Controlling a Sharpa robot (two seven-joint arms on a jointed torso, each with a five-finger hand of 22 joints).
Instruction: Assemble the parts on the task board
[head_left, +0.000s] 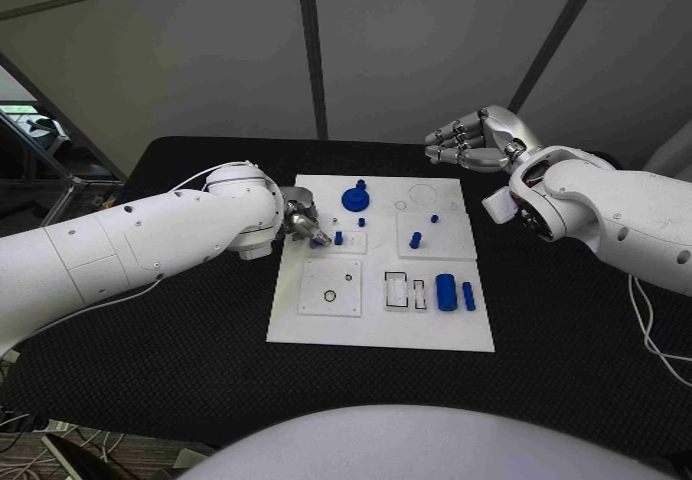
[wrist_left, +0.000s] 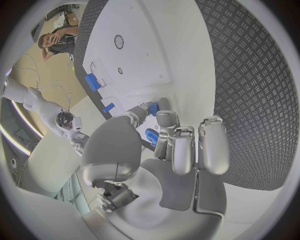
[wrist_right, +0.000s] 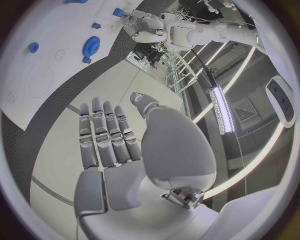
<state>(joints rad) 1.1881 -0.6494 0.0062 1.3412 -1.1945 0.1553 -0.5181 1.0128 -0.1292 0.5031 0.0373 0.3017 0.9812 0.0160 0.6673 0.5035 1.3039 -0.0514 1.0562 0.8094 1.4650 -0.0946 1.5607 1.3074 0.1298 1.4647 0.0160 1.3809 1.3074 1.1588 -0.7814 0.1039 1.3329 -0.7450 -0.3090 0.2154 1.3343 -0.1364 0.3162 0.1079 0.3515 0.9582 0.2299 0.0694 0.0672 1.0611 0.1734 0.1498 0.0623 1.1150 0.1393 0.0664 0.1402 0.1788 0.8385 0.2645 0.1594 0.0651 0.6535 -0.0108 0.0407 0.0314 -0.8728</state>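
- The left hand (head_left: 303, 226), at frame centre-left on the task board (head_left: 378, 330), pinches a small blue peg (wrist_left: 152, 135).
- The right hand (head_left: 473, 140), upper right, holds nothing, fingers lightly curled.

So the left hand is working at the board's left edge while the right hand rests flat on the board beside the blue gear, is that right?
Not quite. The left hand is at the task board's left edge, but the right hand is raised beyond the board's far right corner, holding nothing and well clear of the blue gear. The head view shows this.
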